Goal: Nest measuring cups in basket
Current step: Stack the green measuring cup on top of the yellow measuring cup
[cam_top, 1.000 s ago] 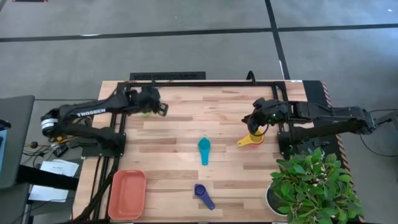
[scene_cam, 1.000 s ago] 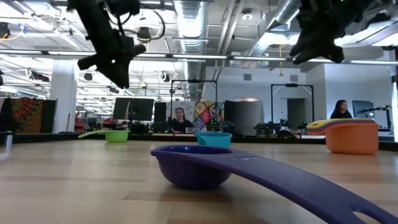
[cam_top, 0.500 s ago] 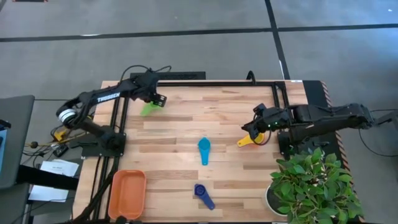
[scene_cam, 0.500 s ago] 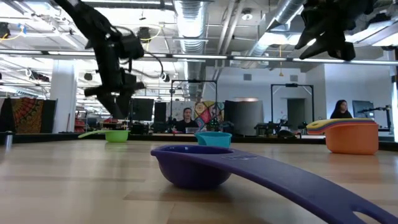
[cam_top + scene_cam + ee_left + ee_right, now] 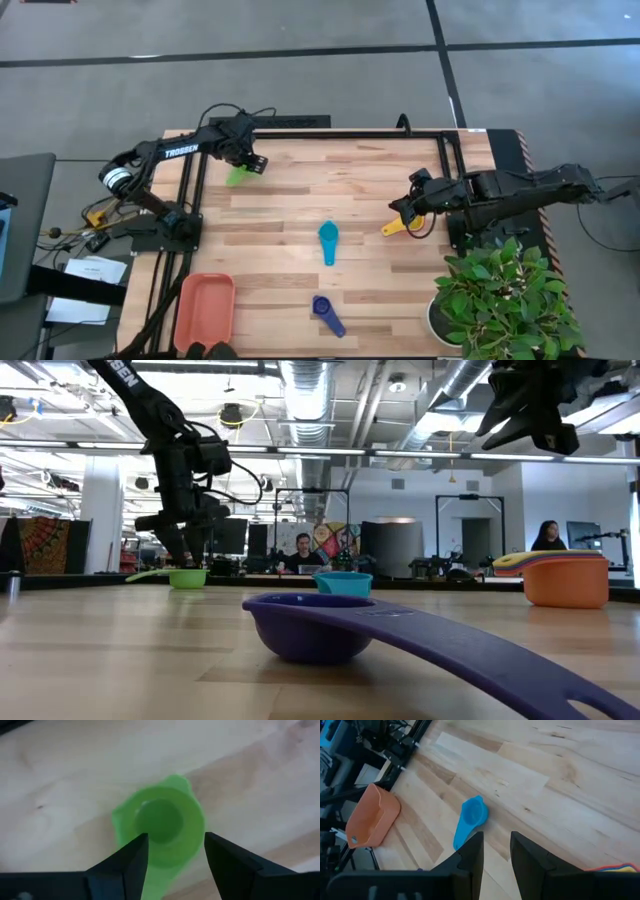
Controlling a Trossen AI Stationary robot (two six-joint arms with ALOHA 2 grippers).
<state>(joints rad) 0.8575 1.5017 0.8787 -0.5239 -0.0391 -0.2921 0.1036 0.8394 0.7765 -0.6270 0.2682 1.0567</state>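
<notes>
Left wrist view: left gripper [image 5: 172, 855] hangs right over the green cup [image 5: 162, 822] at the table's eleven o'clock, fingers apart astride its bowl, handle trailing toward seven o'clock.

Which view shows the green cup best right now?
The left wrist view: the green cup sits mid-frame, its open top facing the camera between the left gripper's open fingers. The high view shows a small green patch beside the gripper; the low view shows only its side, far off.
</notes>
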